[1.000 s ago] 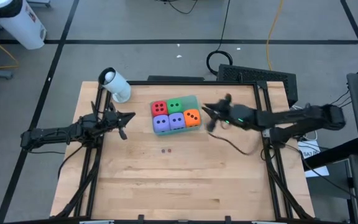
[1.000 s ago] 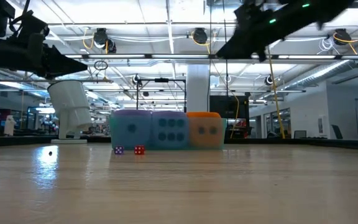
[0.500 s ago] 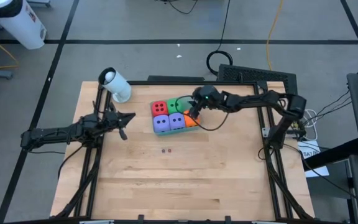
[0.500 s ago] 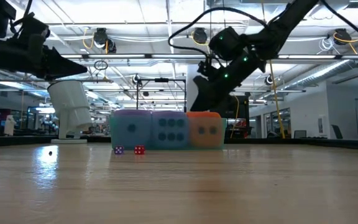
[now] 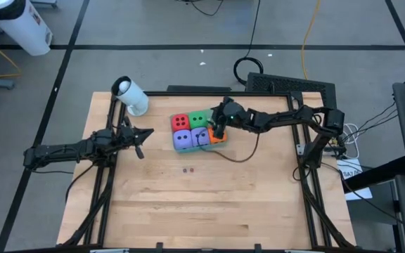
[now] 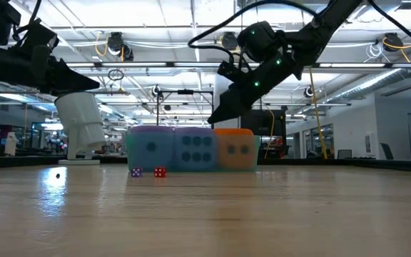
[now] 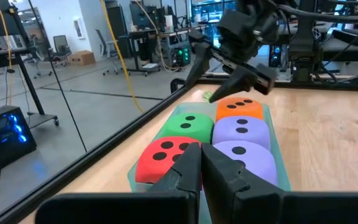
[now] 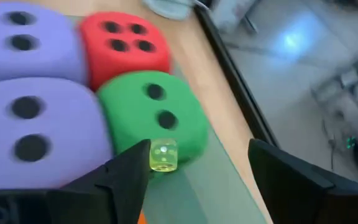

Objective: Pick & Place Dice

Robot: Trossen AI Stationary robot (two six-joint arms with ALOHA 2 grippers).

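Five soft dice sit packed in a teal tray (image 5: 219,112): red (image 5: 180,121), green (image 5: 200,119), two purple (image 5: 182,140) (image 5: 200,137) and orange (image 5: 219,136). My right gripper (image 8: 197,168) hangs open over the tray's right part, slanting down beside the green die (image 8: 154,118). A tiny yellow-green die (image 8: 163,154) shows at one of its fingertips, above the tray floor. My left gripper (image 5: 143,133) waits shut, left of the tray and above the table. My right gripper has the tiny yellow-green die right beside the tip of one finger (image 8: 132,167), next to the green die's side. I cannot tell whether the finger touches it. The other finger stands well apart from it.
Two tiny dice, purple (image 6: 135,172) and red (image 6: 160,172), lie on the wood in front of the tray. A white cup (image 5: 131,95) stands at the far left corner. The near half of the table (image 5: 202,211) is bare wood.
My right gripper has swung from the table's right side toward the tray and come down over its right part, by the green and orange dice. The five soft dice have kept their places.
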